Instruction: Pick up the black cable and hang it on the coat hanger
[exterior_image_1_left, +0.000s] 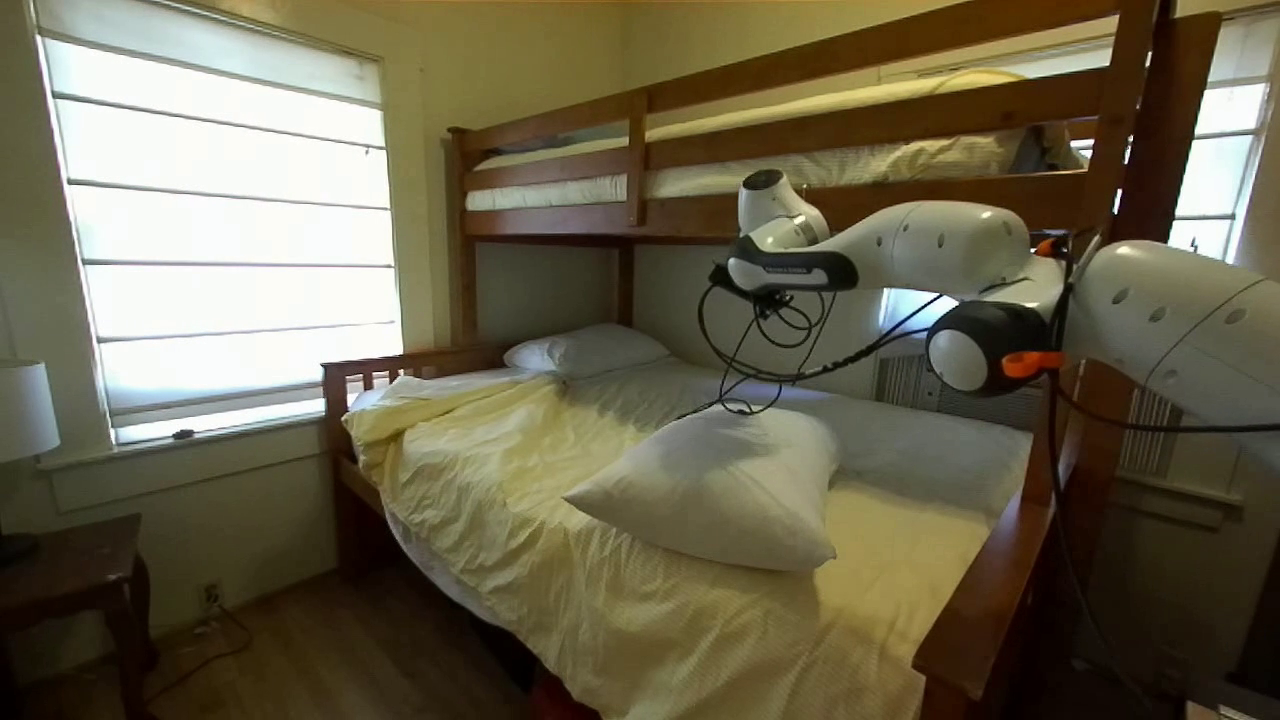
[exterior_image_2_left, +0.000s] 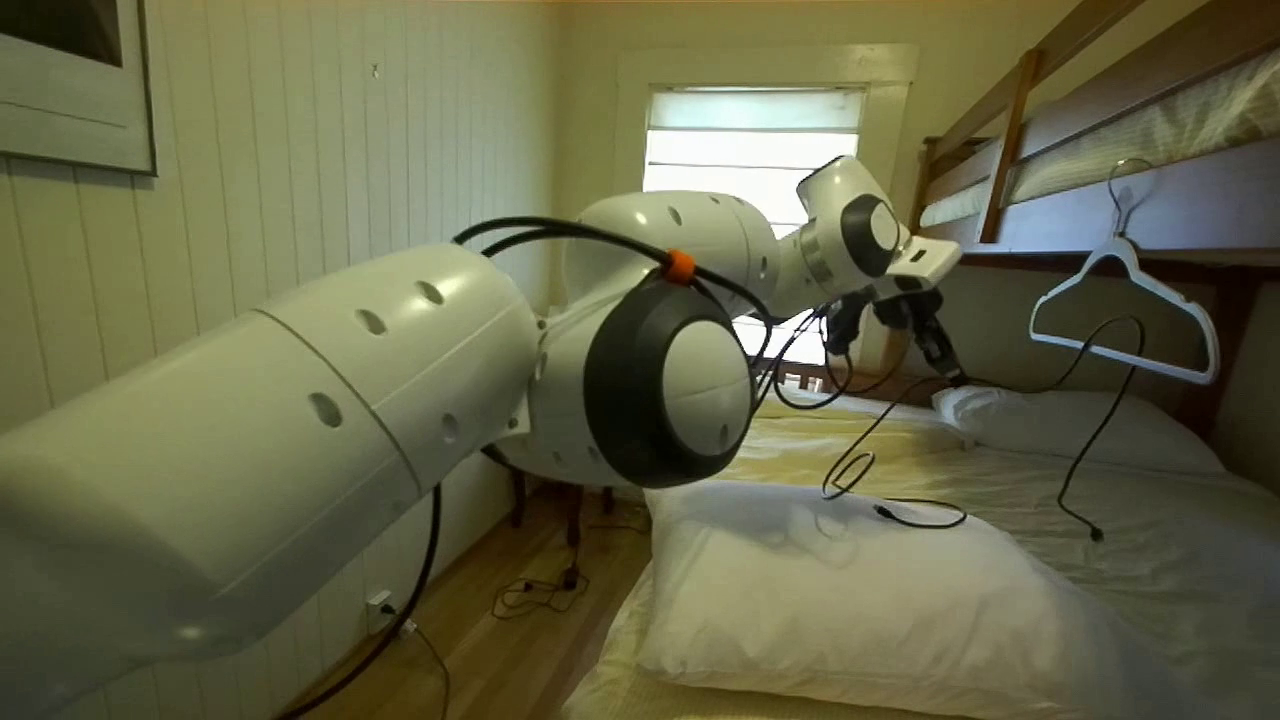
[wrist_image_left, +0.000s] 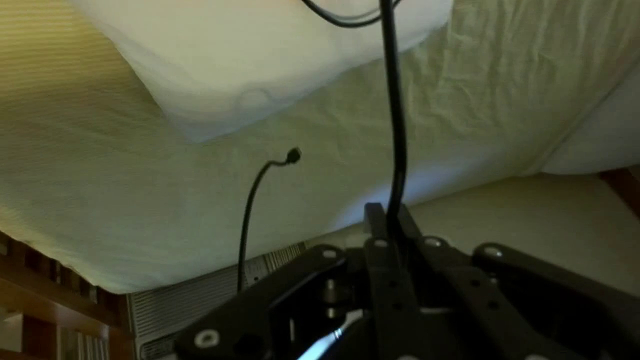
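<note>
1 black cable (wrist_image_left: 396, 105), gripped: the tool (wrist_image_left: 392, 216) has 2 fingertips (wrist_image_left: 374, 217) closed around it, in the air higher than the front white pillow (exterior_image_2_left: 860, 605). Part of the cable dangles in loose loops over that pillow in both exterior views. A plug end (exterior_image_2_left: 884, 512) shows against the pillow's top; contact unclear. The rest arcs past the pillow and drops beside it to a 2nd plug end (exterior_image_2_left: 1097, 535); cannot tell if that tip touches anything. 1 white coat hanger (exterior_image_2_left: 1117, 248) hangs by its hook at the upper bunk rail (exterior_image_2_left: 1215, 205), above and to the right of the pillow in an exterior view. Cable line crosses the hanger's bottom bar there; touching or apart, cannot tell. Panda arm (exterior_image_1_left: 930, 240) extends above the pillow. 2nd white pillow (exterior_image_1_left: 592, 350) lies well apart from it.
</note>
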